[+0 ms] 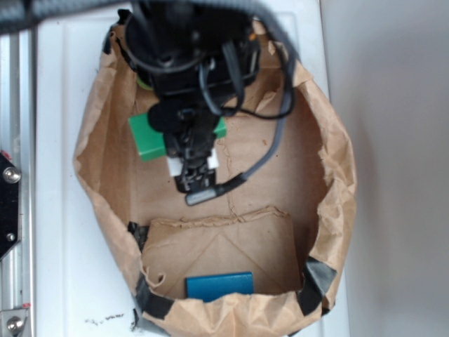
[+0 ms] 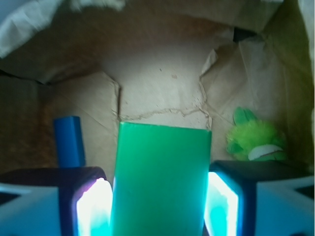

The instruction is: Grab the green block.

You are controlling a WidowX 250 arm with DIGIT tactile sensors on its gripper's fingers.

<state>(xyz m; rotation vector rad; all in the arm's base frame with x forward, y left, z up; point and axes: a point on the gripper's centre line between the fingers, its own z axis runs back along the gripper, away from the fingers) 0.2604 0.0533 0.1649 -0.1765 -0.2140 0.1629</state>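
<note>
Paper bag [image 1: 337, 182] walls close in all round; entry only from above. In wrist view green block [image 2: 160, 177] fills gap between fingers [image 2: 93, 206], no side room. Blue block [image 2: 69, 140] stands at 10 o'clock, plush toy [image 2: 256, 142] at 2 o'clock; bag floor at 12 o'clock free

**Setting: Robot Test Bench in a Lab**

The scene is a laboratory-type manipulation workstation. Indicators: a white work surface [image 1: 63, 210] carries an opened brown paper bag [image 1: 337, 182] used as a bin, its rim patched with black tape [image 1: 312, 284]. Left of the bag runs an aluminium frame rail [image 1: 15, 105] with bolted fittings. Above the bag's far end, a black robot arm [image 1: 186, 56] trails exposed grey cabling [image 1: 270, 151]. Beyond the surface, right of the bag, lies plain grey floor [image 1: 400, 140].
</note>
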